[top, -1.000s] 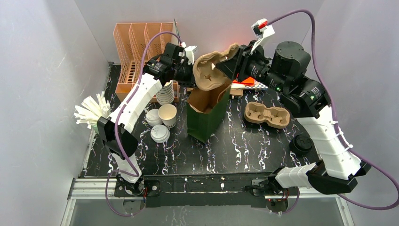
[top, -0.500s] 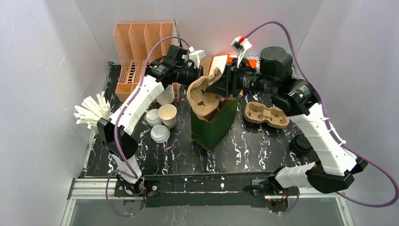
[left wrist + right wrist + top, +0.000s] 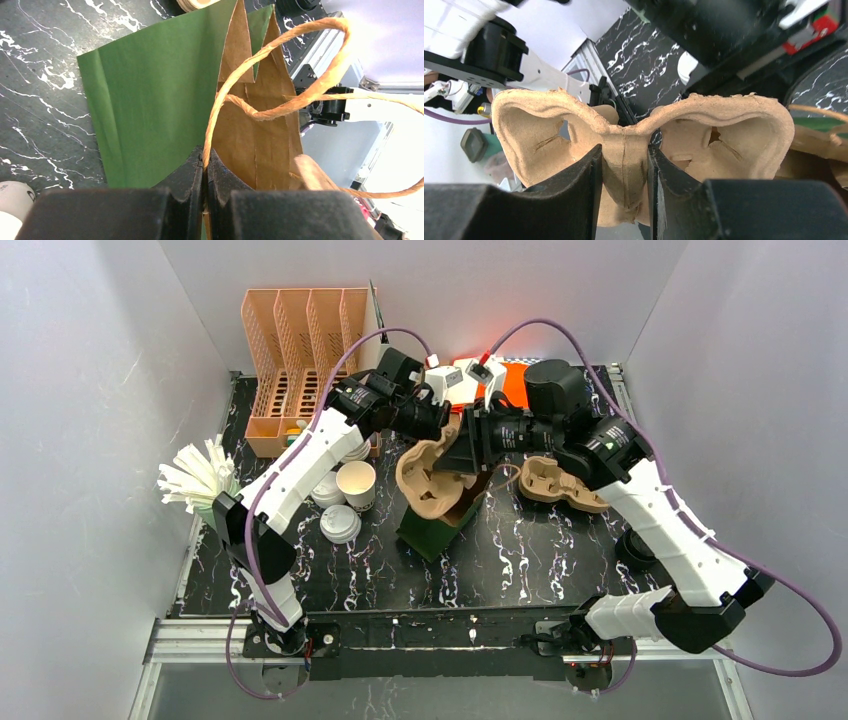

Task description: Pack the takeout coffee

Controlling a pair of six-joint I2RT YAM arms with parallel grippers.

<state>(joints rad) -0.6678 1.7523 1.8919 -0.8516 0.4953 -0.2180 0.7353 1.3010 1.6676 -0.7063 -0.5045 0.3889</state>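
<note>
Takeout coffee cup (image 3: pixel 356 483): white, tapered, lidless (upright); left gripper (image 3: pixel 205 162) pinching bag handle (image 3: pixel 280 42), right gripper (image 3: pixel 624 167) clamping cup carrier (image 3: pixel 749 112).

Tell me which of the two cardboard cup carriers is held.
The carrier at the green bag, clamped in the right fingers; the other carrier lies on the table.

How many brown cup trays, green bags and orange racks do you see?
Brown cup trays: 2, the held tray and the loose tray
Green bag: 1
Orange rack: 1
Total: 4
</note>
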